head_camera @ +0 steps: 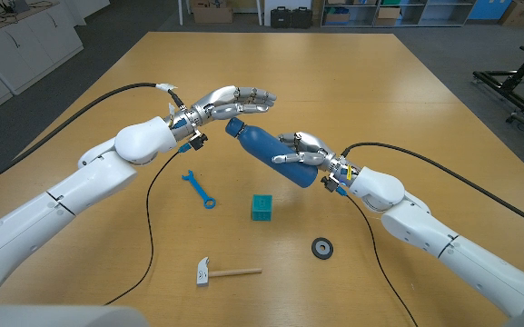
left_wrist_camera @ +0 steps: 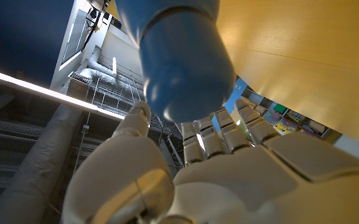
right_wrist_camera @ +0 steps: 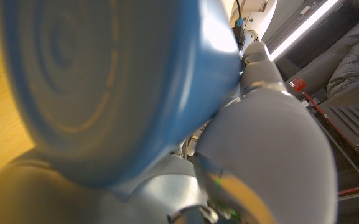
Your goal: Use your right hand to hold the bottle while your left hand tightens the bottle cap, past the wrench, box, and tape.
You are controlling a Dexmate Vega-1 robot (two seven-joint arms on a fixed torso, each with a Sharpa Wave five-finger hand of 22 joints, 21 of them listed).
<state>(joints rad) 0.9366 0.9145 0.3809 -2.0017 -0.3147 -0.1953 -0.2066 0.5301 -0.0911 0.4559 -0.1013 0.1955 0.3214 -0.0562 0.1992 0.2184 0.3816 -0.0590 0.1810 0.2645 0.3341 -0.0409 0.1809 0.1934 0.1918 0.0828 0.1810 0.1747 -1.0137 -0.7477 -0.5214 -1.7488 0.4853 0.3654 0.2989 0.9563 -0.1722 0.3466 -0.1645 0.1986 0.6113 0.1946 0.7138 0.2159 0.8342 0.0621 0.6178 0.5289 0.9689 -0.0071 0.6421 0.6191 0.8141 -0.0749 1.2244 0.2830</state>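
Right hand [head_camera: 305,151] grips the blue bottle [head_camera: 275,154] around its lower body, fingers wrapped over the top of it, holding it off the table [head_camera: 352,82] and tilted, cap end pointing up toward the robot's left. Right wrist view has the bottle base [right_wrist_camera: 98,87] pressed close against the palm. Left hand [head_camera: 230,102] sits at the cap [head_camera: 234,126], fingers stretched forward over it and only loosely curled; in the left wrist view the cap end [left_wrist_camera: 182,68] sits between thumb and fingers [left_wrist_camera: 219,134], but real pinch or just touching, cannot tell. On the table below the bottle: blue wrench [head_camera: 199,190] nearer the left arm, small teal box [head_camera: 262,208] just right of it, black tape roll [head_camera: 322,247] near the right forearm, hammer [head_camera: 223,271] closest to the robot, all well apart from each other.
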